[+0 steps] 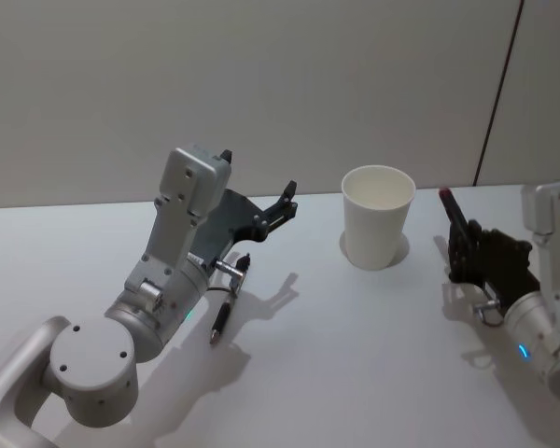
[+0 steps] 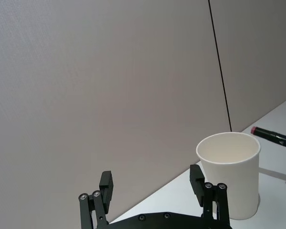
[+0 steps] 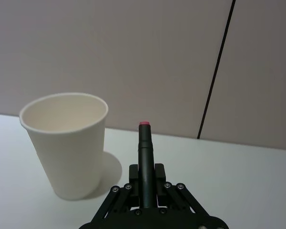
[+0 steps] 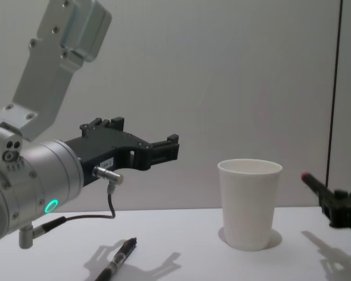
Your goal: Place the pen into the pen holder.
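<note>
The pen holder (image 1: 378, 219) is a plain white paper cup standing upright at the back middle of the table. To its right, my right gripper (image 1: 459, 245) is shut on a black pen (image 1: 451, 210) with a red tip that points up and toward the cup. In the right wrist view this pen (image 3: 145, 152) rises between the fingers, with the cup (image 3: 66, 143) just beyond and beside it. My left gripper (image 1: 287, 201) hangs open and empty above the table, left of the cup. A second black pen (image 1: 226, 313) lies flat on the table under the left arm.
The white table (image 1: 355, 373) runs back to a plain grey wall with a dark vertical seam (image 1: 499, 93). A cable (image 4: 108, 205) loops down from the left wrist above the lying pen (image 4: 117, 260). Free table surface lies in front of the cup.
</note>
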Action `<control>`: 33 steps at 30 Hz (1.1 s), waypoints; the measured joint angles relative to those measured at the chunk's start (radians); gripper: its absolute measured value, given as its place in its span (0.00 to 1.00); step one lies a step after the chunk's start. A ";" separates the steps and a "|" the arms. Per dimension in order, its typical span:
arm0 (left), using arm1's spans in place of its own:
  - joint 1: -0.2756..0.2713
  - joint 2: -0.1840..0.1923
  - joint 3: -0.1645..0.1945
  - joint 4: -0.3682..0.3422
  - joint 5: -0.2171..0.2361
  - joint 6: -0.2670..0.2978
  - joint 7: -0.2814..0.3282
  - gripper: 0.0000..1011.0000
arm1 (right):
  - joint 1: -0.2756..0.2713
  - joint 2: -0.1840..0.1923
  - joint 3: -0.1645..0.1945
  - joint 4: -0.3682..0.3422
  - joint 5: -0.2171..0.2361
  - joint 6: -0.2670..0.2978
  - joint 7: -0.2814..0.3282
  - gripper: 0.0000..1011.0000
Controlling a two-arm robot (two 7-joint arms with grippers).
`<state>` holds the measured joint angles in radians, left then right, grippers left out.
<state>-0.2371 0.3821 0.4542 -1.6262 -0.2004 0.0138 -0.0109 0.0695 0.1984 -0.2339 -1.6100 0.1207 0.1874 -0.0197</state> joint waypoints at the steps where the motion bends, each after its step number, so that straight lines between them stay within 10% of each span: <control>1: 0.000 0.000 0.000 0.000 0.000 0.000 0.000 0.99 | 0.001 0.000 0.001 0.001 0.000 -0.011 0.003 0.18; 33: 0.000 0.000 0.000 0.000 0.000 0.000 0.000 0.99 | 0.189 -0.057 0.014 0.184 -0.019 -0.448 0.167 0.18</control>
<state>-0.2372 0.3821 0.4542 -1.6262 -0.2004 0.0139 -0.0109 0.2587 0.1409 -0.2202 -1.4262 0.1016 -0.2608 0.1469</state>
